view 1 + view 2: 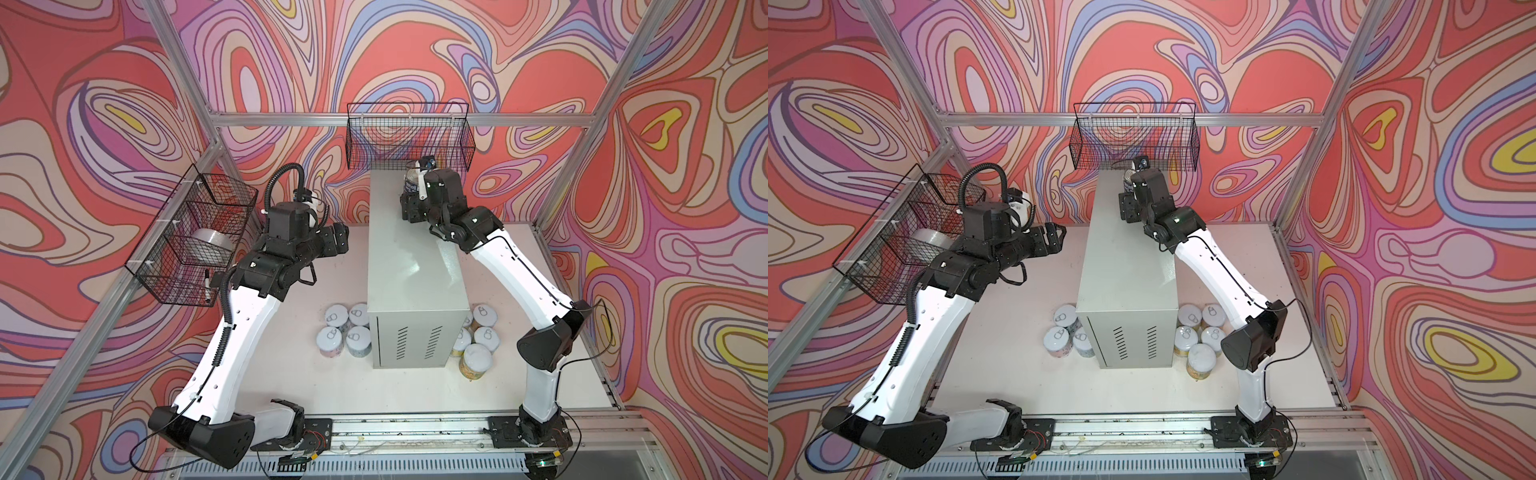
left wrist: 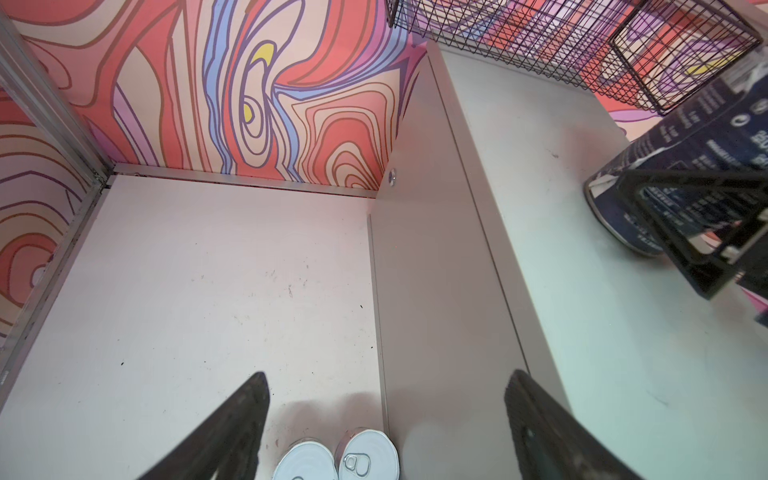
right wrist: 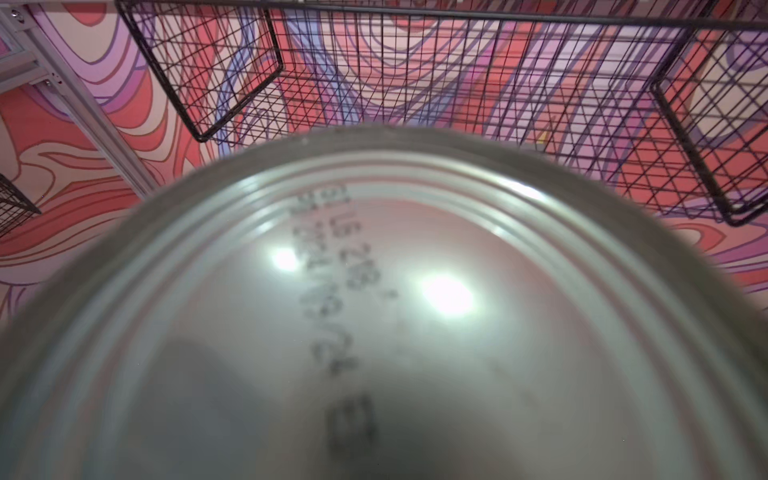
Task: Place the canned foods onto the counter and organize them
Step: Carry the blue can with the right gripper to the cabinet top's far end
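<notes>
navy tin (image 2: 685,158), white label lettering unreadable, stamped code on its end blurred

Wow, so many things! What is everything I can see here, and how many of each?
table: one, white, the floor of the scene.
counter: one, light grey, standing mid-table.
navy can: one, dark blue, on the counter's far end.
cans left of the counter: four, pale lids, on the table.
cans right of the counter: five, pale lids, on the table.
left-wall basket: one, black wire.
back-wall basket: one, black wire, above the counter's far end.
tape roll: one, silver, in the left-wall basket.
marker: one, white and black, same basket.
left arm, right arm: two, white and black.
left gripper: black, open, left of the counter.
right gripper: black, at the navy can; grip unclear.
</notes>
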